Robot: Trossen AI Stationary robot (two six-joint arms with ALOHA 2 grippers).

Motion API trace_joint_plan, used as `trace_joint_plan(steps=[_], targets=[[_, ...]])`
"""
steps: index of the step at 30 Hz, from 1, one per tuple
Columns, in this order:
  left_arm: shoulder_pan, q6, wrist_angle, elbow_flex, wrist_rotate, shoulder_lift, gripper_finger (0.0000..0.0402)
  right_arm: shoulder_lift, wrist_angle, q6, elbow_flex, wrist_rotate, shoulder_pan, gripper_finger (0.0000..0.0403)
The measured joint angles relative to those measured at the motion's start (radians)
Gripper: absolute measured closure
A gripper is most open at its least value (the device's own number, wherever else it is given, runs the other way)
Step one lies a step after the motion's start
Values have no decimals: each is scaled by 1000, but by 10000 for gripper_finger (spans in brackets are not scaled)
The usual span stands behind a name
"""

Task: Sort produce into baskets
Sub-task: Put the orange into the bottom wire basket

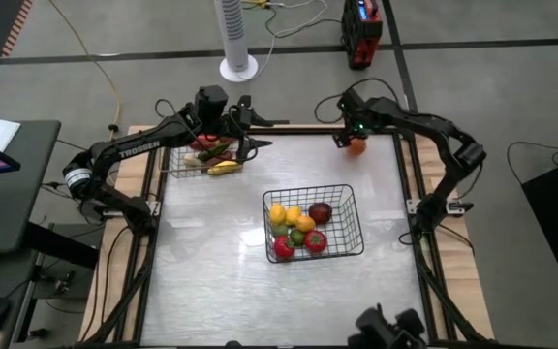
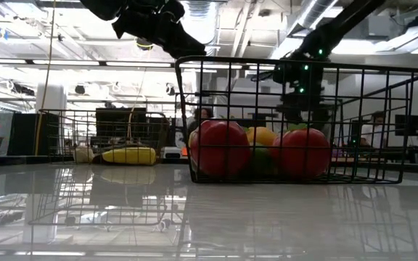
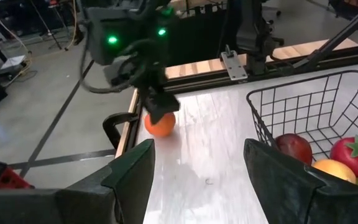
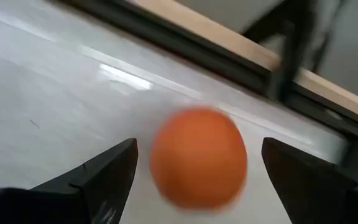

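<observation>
Two baskets on desk (image 1: 211, 291): black basket (image 1: 349, 199) mid-desk, six pieces; grey basket (image 1: 177, 167) far left, several. Right hand (image 4: 194, 171) apart around orange (image 4: 197, 155), far right. Left hand (image 3: 197, 165) apart, over grey basket.

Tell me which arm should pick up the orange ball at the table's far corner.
The right arm. Its right gripper is open and straddles the round orange ball at the far right corner. The left gripper is open above the grey wire basket, well away from it.
</observation>
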Motion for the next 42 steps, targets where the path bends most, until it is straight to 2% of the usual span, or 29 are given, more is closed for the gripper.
trace_joint_plan(steps=[3,6,14,19,26,29,38,42], targets=[[2,6,-6,0,-2,0,166,57,57,-32,0,-53,-49,33],[8,22,-25,0,-4,0,166,116,29,-45,-1,-118,-70,33],[40,26,-24,0,-2,0,166,177,-22,-47,-1,-80,-11,33],[41,21,-24,0,1,0,166,110,-22,-72,0,-60,22,33],[41,20,-32,0,1,0,166,-68,-145,-144,0,-58,91,33],[41,19,-31,0,1,0,166,-120,-116,-99,-17,-55,118,33],[40,15,-54,0,1,0,166,-131,-50,85,-141,28,205,33],[40,21,-37,0,1,0,166,-128,36,78,-208,28,230,33]])
